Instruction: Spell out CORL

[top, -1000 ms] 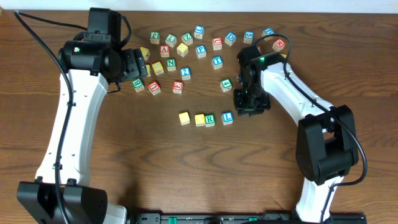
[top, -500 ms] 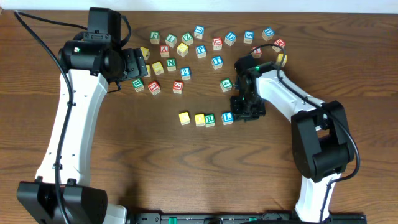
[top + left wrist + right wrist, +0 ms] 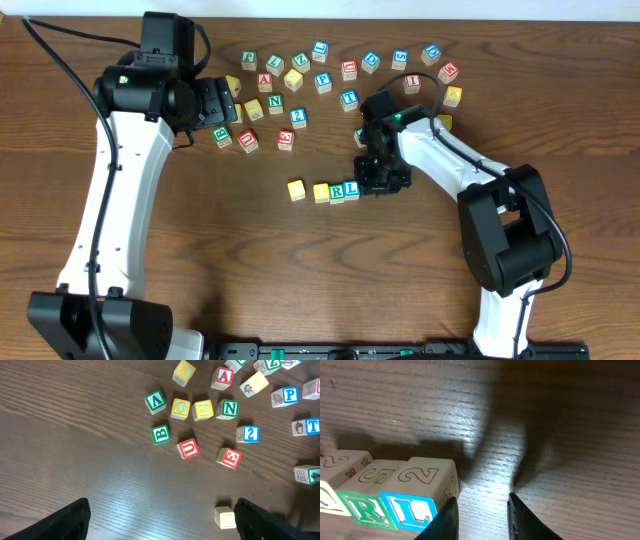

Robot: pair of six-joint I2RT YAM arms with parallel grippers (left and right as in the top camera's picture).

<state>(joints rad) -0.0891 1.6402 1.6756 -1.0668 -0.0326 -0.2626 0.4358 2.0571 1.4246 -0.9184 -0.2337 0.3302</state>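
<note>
We note the left gripper spread wide above loose cubes, the CORL row lying mid-counter, and the right gripper just beside its L cube, fingers narrowly parted, pinching nothing.

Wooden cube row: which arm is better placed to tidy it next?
Right. The right gripper sits just beside the blue-framed L wooden cube ending the word; the left gripper hangs apart, by the loose cubes.
</note>
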